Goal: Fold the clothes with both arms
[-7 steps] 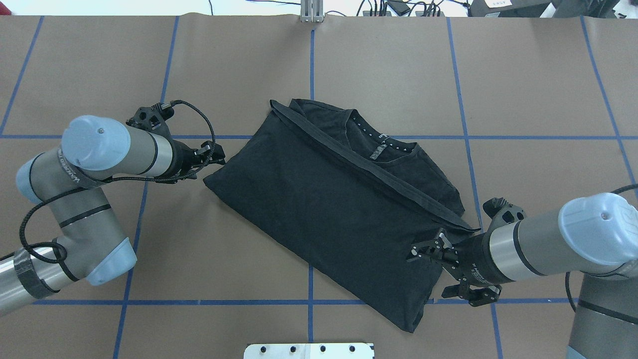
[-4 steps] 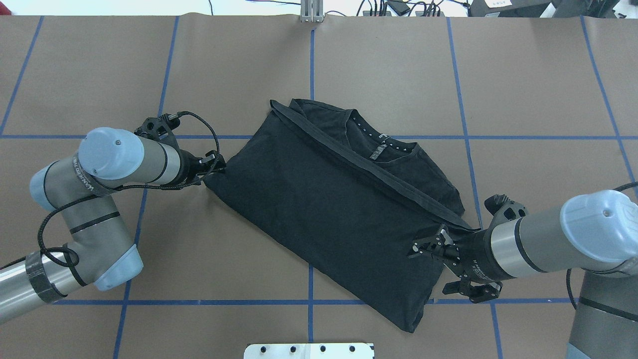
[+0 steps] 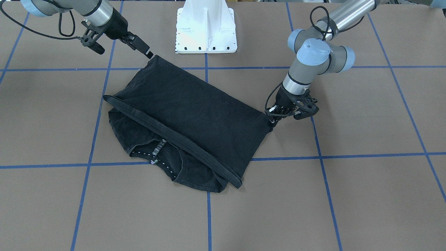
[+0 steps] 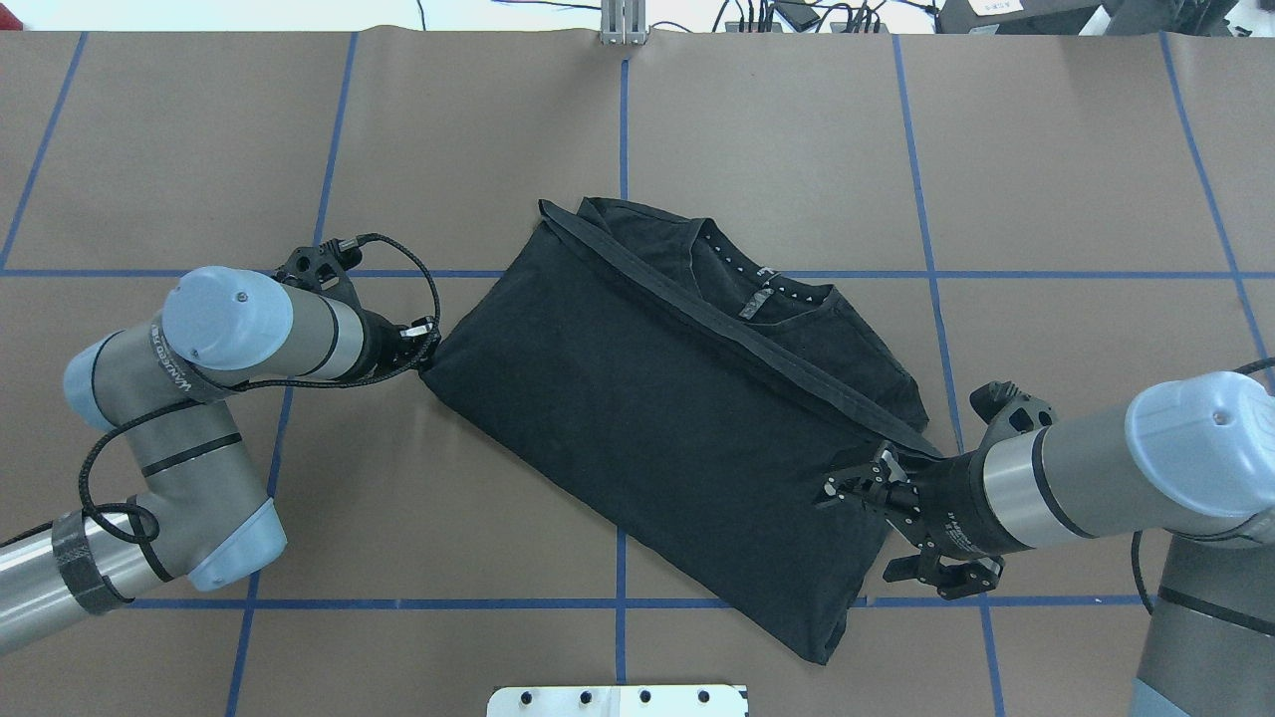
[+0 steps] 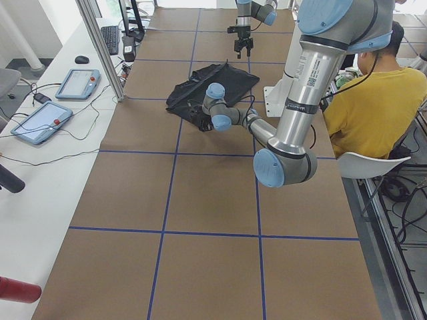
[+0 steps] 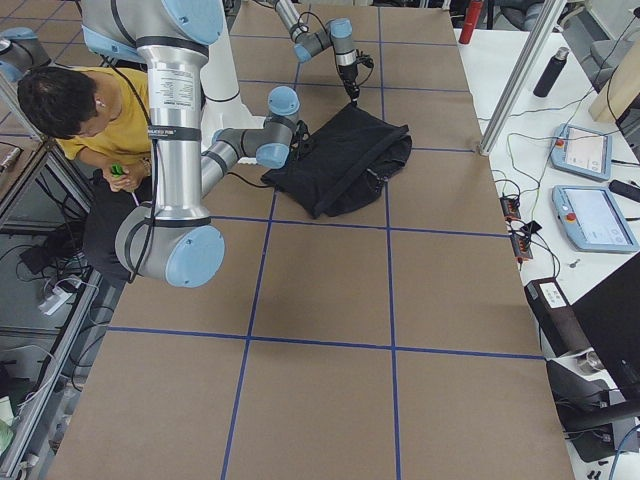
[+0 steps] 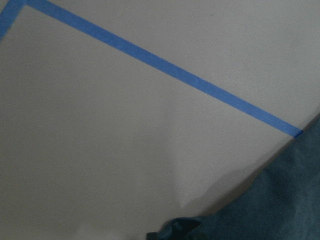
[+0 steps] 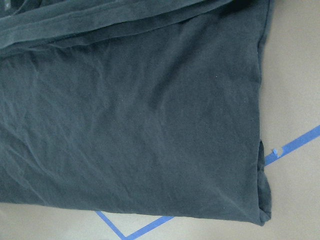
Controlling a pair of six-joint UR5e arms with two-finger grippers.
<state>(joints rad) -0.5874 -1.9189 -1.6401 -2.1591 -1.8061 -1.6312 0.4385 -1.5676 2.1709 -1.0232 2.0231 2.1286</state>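
T-shirt (image 4: 677, 418): folded, plain black side up, middle of the table (image 4: 448, 129), collar far.
Left gripper (image 4: 426, 344): at the shirt's left corner; grip impossible to call.
Right gripper (image 4: 862, 533): jaws spread wide over the near-right edge.

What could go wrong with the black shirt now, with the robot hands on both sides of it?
1. The left gripper is right at the very corner of the folded T-shirt. It might catch only the top layer, or slip off.
2. The right gripper is open at the opposite side and holds nothing. If one side lifts first, the T-shirt could drag, bunch up and lose its fold.
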